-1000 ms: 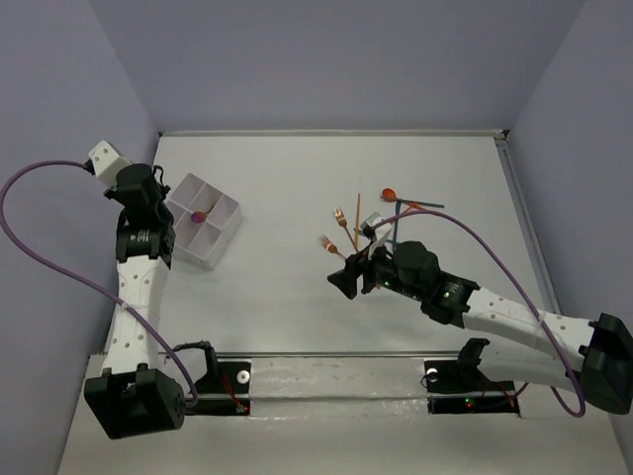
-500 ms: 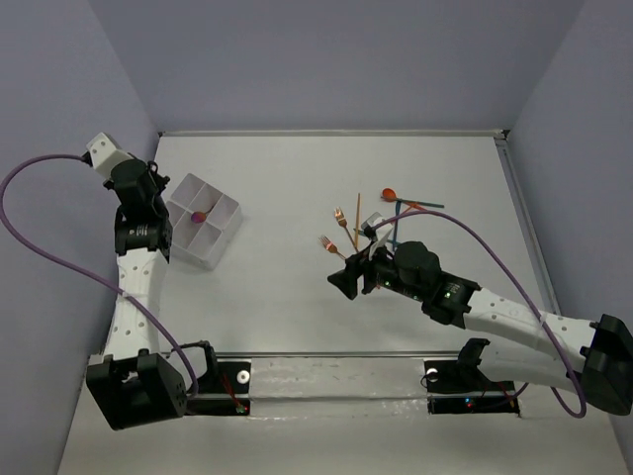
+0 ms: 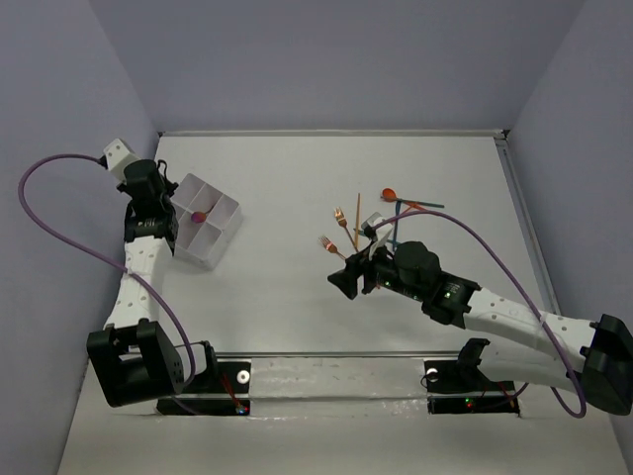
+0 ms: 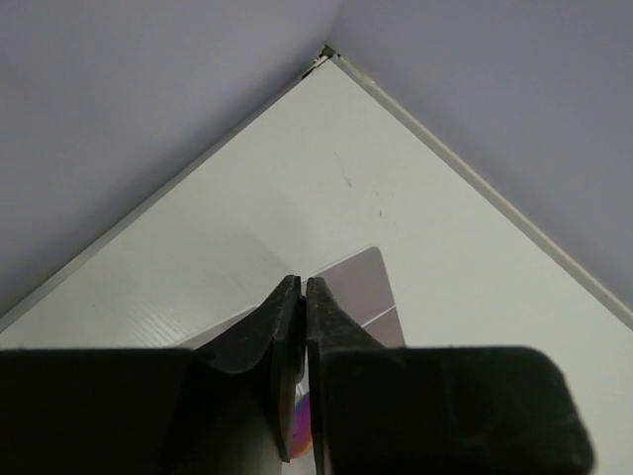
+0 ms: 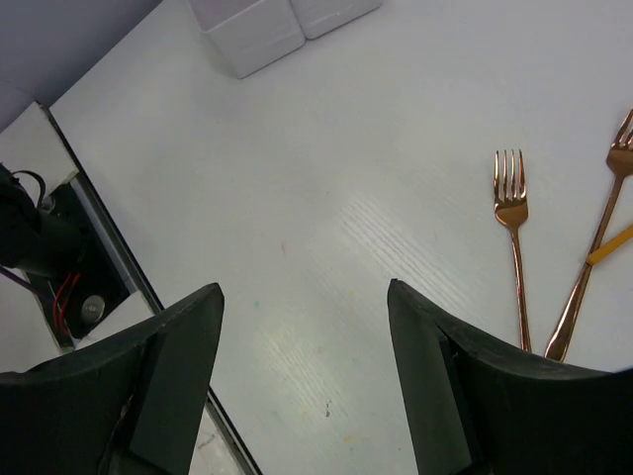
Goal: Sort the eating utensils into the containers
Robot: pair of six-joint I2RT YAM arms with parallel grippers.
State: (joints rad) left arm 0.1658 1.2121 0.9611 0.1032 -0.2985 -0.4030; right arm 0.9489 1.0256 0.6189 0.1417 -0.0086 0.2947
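**Two robot arms, a divided tray, a scatter of thin utensils**

The left gripper (image 4: 300,287) has its fingers nearly pressed together with only a sliver between them, and it grips nothing. It hangs over the left side of the white tray (image 3: 205,252). The tray shows six compartments, and one holds a small pink-purple piece (image 3: 200,217).

The right gripper (image 5: 302,297) is spread wide and empty above the white table (image 3: 287,188), well apart from the tray. Just beyond it lie the slender utensils:
- two forks, a near copper fork (image 5: 512,188) and a far copper fork (image 3: 339,216)
- one orange-red spoon (image 3: 388,194)
- one copper stick (image 3: 358,210)
- one teal-blue stick (image 3: 420,205)
- one silver piece (image 3: 372,222)

The arm hides part of the pile, so the full count cannot be told.
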